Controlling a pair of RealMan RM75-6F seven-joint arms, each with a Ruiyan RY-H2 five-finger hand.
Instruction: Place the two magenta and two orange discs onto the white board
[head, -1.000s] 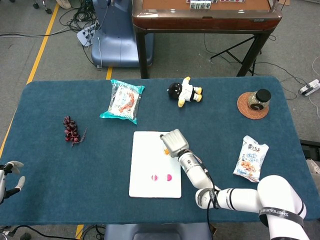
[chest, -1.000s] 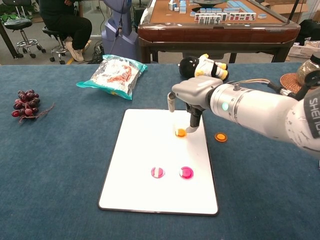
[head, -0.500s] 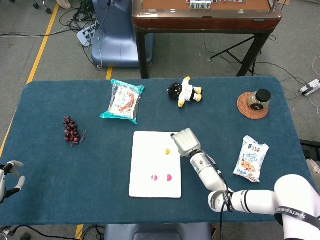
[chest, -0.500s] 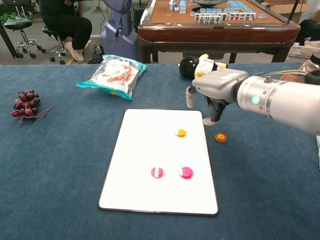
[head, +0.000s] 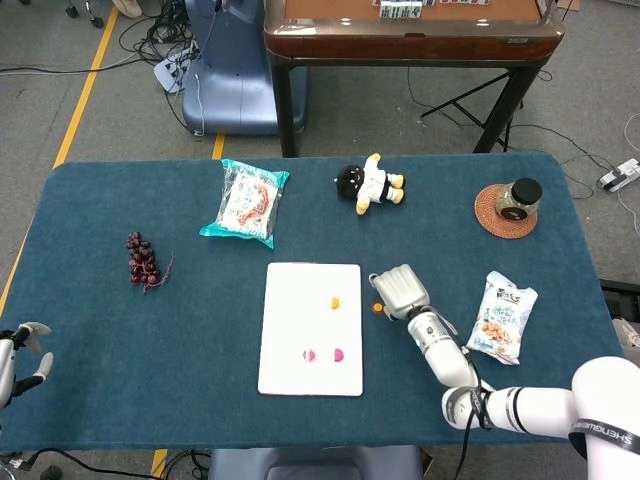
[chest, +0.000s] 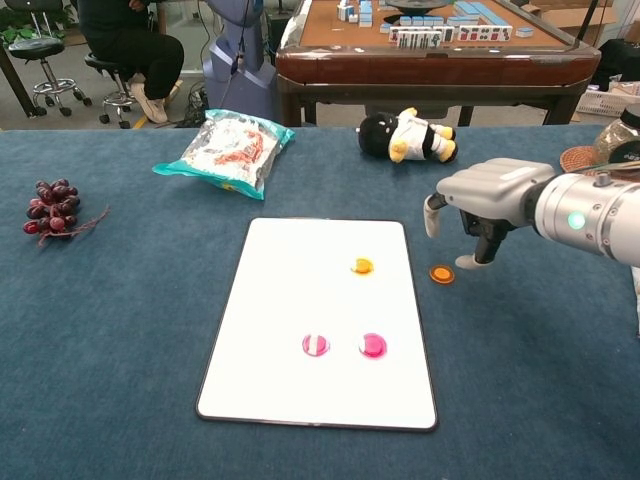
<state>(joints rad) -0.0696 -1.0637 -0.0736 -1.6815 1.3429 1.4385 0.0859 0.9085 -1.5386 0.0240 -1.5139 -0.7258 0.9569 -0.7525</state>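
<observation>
A: Even, bright indoor light in both views. The board (chest: 300, 300) is stark white, nearly blown out, with no glare spots.

B: Shadows are soft; a faint one sits under the right hand (chest: 487, 200). Focus is sharp throughout, with slight wide-angle bending toward 3 and 9 o'clock.

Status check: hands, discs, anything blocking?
Right hand empty, above last orange disc beside board. Three discs on board. Left hand idle. Nothing blocking.
</observation>
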